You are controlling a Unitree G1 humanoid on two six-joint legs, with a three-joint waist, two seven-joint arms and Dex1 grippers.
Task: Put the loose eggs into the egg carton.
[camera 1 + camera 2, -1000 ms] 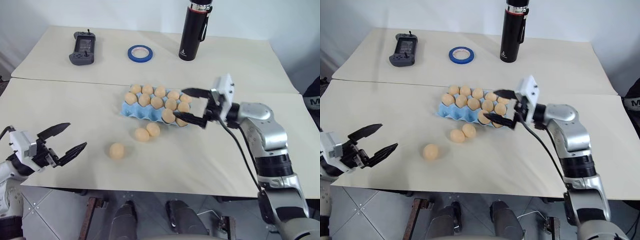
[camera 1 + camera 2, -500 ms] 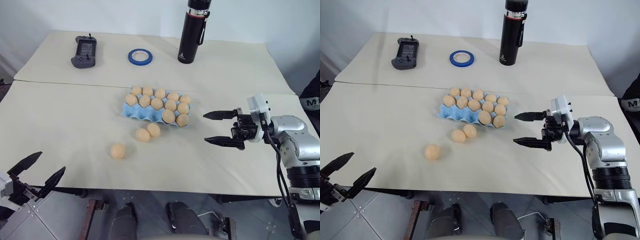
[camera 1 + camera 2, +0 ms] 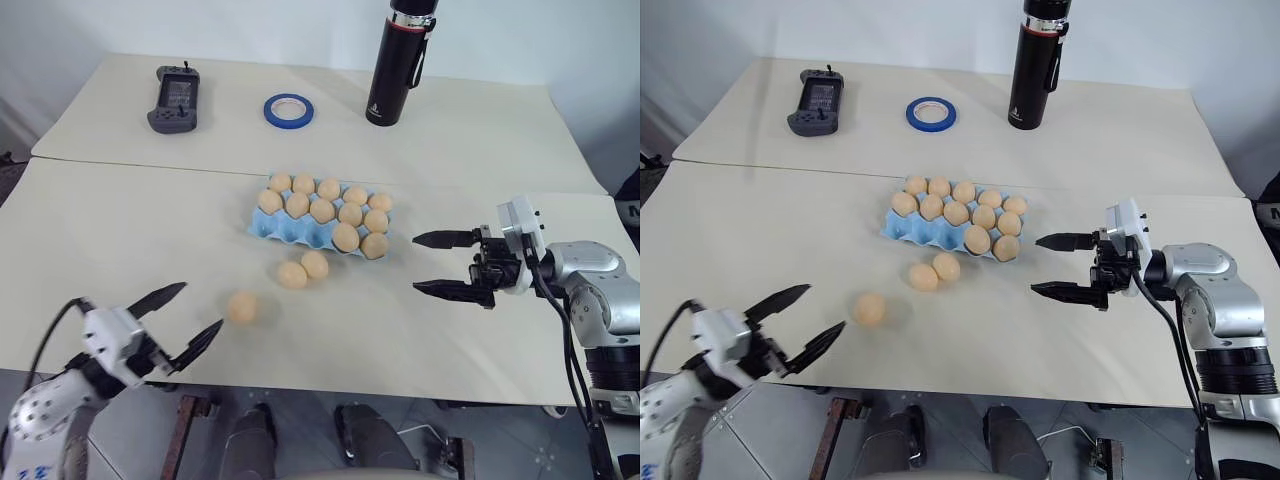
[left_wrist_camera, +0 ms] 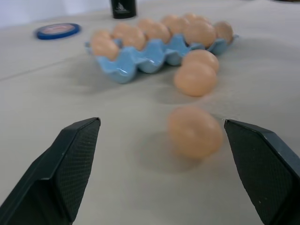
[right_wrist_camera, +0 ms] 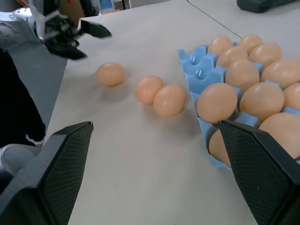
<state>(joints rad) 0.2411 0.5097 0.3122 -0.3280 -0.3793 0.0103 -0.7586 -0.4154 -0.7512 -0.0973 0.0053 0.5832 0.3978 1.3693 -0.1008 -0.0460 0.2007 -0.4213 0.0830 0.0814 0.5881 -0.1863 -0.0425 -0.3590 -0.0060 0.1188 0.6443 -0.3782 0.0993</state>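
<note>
Your left claw (image 3: pixel 178 321) hangs at the near edge of the worktop (image 3: pixel 120 220), fingers wide apart and empty, aimed at the lone egg (image 3: pixel 241 306) lying just inside that edge. Risk one: come in too fast or off-centre and a fingertip clips the egg, which rolls toward the near edge and drops off. Risk two: close too hard and, going by how eggs behave, the shell could crack. The two other loose eggs (image 3: pixel 303 270) sit touching each other just beside the near long side of the egg carton (image 3: pixel 262 225), which lies mid-worktop; grab one and you likely nudge its twin, so it may roll. The carton looks nearly full, with open cups at its left end and near row, so a careless drop could knock a seated egg or tip the light tray. Your right claw (image 3: pixel 440 264) hovers to the right of the carton, fingers also wide apart, holding nothing; keep it off the carton's right end while the left works, or the arms may crowd each other.
</note>
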